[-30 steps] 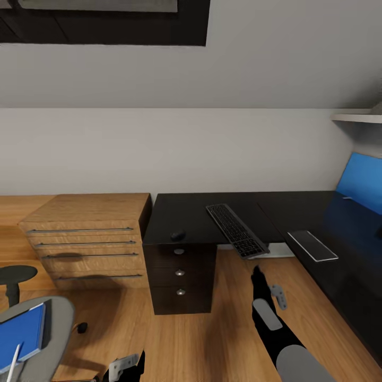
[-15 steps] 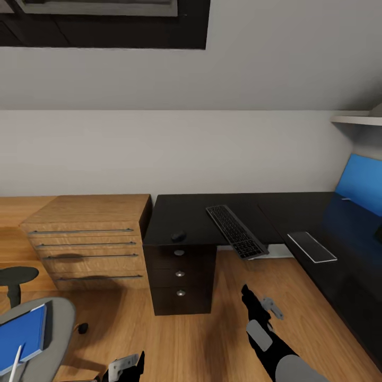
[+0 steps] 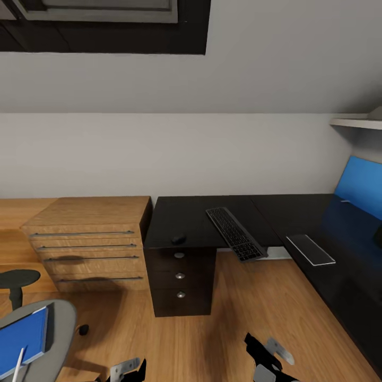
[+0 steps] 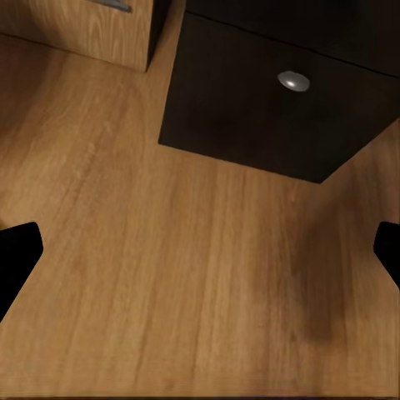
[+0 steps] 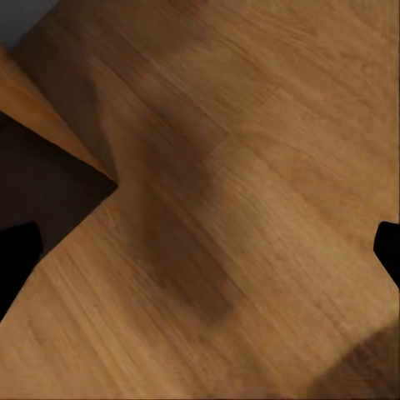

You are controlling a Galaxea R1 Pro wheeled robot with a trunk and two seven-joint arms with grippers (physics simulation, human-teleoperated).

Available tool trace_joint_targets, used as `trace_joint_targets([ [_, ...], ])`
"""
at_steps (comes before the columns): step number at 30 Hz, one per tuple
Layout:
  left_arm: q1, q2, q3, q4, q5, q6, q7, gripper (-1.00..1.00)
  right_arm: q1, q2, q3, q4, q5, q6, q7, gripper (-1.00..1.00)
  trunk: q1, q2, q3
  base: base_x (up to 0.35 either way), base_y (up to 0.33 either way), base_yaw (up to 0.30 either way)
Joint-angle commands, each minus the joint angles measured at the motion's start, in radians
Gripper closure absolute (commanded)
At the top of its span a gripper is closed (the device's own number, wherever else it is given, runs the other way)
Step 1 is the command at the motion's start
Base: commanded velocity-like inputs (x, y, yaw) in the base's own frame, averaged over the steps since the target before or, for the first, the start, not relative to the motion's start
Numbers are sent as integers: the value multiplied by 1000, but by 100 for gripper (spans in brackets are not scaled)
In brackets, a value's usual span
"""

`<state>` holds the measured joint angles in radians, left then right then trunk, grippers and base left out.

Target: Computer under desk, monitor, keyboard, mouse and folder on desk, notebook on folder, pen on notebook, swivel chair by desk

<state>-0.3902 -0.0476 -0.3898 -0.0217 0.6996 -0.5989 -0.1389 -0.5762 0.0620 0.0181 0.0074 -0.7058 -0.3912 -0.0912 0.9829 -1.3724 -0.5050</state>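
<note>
The black L-shaped desk [image 3: 191,215] stands against the grey wall, with its drawer unit [image 3: 180,281] below. On it lie the dark keyboard [image 3: 235,233], its near end hanging over the edge, and the small mouse [image 3: 179,239] near the front edge. The monitor [image 3: 365,184], showing blue, stands on the desk's right wing. At lower left the grey swivel chair [image 3: 59,323] carries the blue folder [image 3: 21,337], with a pale pen [image 3: 17,365] on it and a dark edge beside it. My left gripper [image 3: 127,369] and right gripper [image 3: 268,353] hang low over the floor, both open and holding nothing.
A light wooden dresser [image 3: 87,239] with bar handles adjoins the desk on the left. A flat grey slab [image 3: 311,249] lies on the desk's right wing. A shelf [image 3: 356,122] juts from the right wall. The left wrist view looks at plank floor and a silver knob [image 4: 293,81].
My right arm has drawn back and down from near the keyboard's end to the bottom of the head view. The view has tilted slightly. The left gripper stays put.
</note>
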Motion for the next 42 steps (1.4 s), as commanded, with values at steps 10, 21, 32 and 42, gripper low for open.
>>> trace_joint_targets([
  [10, -1, -1, -3, 2, 12, 9, -10, -100, 59, -65, 13, 12, 47, -17, 8, -100, 0, -1, -1, 0, 0, 0],
  [21, 62, -35, -3, 1, 15, 14, -8, -100, 116, -34, 36, 14, 30, -25, -5, -100, -19, 34, 15, 0, 0, 0],
  [32, 124, -32, -4, 1, 15, 13, -7, -100, 179, -40, 40, 11, 39, -36, -1, -100, -61, 111, 49, 0, 0, 0],
  [42, 139, -31, -4, 1, 15, 14, -5, -100, 192, -40, 40, 11, 40, -37, -1, -100, -100, 181, 80, 0, 0, 0],
])
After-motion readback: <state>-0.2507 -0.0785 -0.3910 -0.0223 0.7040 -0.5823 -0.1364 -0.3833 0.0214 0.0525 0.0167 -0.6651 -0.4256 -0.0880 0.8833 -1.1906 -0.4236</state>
